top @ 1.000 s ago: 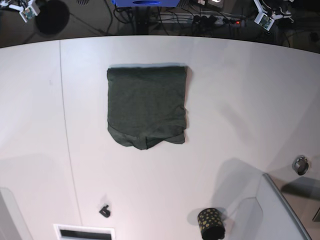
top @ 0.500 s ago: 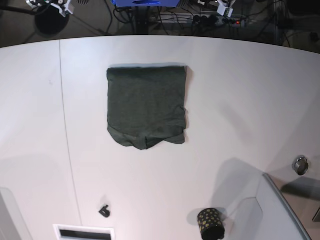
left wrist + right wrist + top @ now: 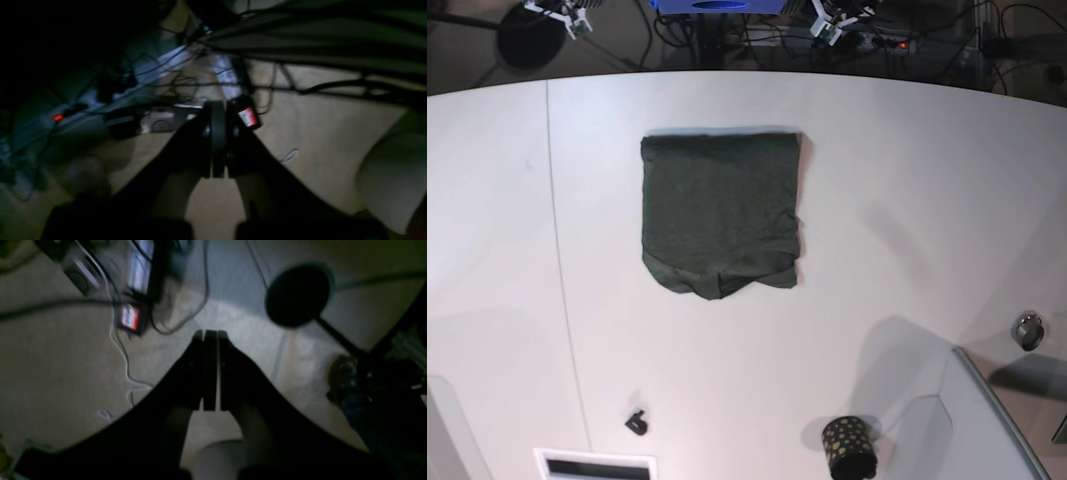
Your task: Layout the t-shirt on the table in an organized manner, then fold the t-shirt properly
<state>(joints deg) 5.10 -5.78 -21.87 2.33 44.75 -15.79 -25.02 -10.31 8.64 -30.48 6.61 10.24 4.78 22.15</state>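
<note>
You are at the tail of the job, as far as these views let you judge: the t-shirt [image 3: 720,212] lies on the table [image 3: 907,200] as one compact, nearly square packet, flat, with a straight far edge and straight sides. Only the near edge is untidy, where a rounded flap bulges out beside the corner. Both arms are off the table, beyond its far edge. The left gripper [image 3: 218,140] has its jaws pressed together with nothing between them, and its camera sees only floor and cables. The right gripper [image 3: 209,370] is likewise closed on nothing, above bare floor and a round black stand base [image 3: 298,295]. In the overhead view you can just make out each one at the top of the frame, the left gripper [image 3: 832,22] and the right gripper [image 3: 564,12], well apart from the cloth. So the step in hand looks like parking the arms. If you want a cleaner result, your next move would be to bring one arm back, open it, and tuck or smooth that bulging near edge without dragging the whole packet. Counting what is there: one t-shirt, one table, two grippers, one black cup with gold dots [image 3: 849,447], one small dark clip-like piece [image 3: 636,423], one round metal fitting [image 3: 1027,329], one grey raised panel [image 3: 987,420].
</note>
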